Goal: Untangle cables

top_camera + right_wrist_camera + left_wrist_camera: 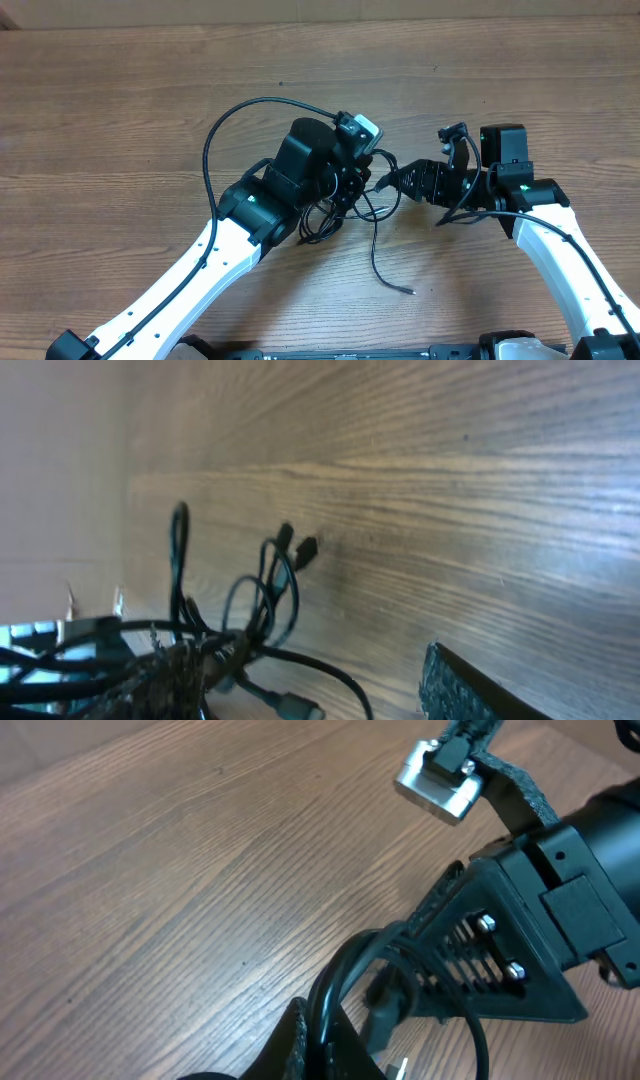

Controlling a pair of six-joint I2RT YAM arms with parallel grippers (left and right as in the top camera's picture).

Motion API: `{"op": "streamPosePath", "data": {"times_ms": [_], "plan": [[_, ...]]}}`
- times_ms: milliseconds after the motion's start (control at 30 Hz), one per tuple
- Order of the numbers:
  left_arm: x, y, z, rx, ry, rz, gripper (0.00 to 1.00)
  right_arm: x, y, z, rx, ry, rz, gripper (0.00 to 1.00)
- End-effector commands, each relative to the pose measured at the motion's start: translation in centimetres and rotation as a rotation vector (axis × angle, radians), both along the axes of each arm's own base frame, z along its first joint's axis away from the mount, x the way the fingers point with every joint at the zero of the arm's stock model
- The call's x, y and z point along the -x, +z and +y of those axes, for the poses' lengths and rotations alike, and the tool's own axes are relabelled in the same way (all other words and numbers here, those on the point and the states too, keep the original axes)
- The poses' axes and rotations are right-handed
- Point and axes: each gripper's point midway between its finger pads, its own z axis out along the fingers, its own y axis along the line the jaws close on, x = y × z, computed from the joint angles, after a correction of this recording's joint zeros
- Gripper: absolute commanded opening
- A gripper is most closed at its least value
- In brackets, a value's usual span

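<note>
The cables [322,222] are thin black cords bunched in loops hanging above the wooden table between my two grippers. One loose end [409,291] trails toward the front. My left gripper [350,192] is shut on a black cable [342,978], which rises in a loop from between its fingertips [300,1038]. My right gripper [388,182] points left into the bunch. In the right wrist view its jaws [310,685] stand wide apart. The tangle [265,595] lies against the left finger [160,680], and a grey-tipped plug [300,708] lies between the fingers.
A long black wire [222,125] arches from the left arm over the table. The right gripper's body [510,955] fills the right of the left wrist view, with a silvery block [440,782] above it. Bare wood surrounds the bunch.
</note>
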Motion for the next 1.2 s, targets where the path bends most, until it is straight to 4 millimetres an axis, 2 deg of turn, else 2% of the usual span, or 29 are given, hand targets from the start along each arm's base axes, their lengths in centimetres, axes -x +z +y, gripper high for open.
{"op": "streamPosePath", "data": {"times_ms": [0,400,667,900,1167], "plan": [[0.3,1.7,-0.5,0.068,0.016,0.017,0.04,-0.5,1.9,0.9,-0.061,-0.017,-0.003,0.68],[0.2,0.7,-0.9,0.059,0.006,0.039,0.04,-0.7,2.0,0.9,-0.089,-0.063,0.039,0.67],[-1.8,-0.2,-0.6,0.028,0.079,0.004,0.04,-0.3,1.7,0.9,-0.085,-0.066,0.072,0.67],[-3.5,-0.1,0.7,0.015,0.204,-0.025,0.04,0.0,1.4,0.9,-0.078,-0.07,0.09,0.67],[-4.1,0.5,0.8,0.029,0.23,-0.051,0.04,0.1,1.1,0.6,-0.062,-0.08,0.1,0.66]]}}
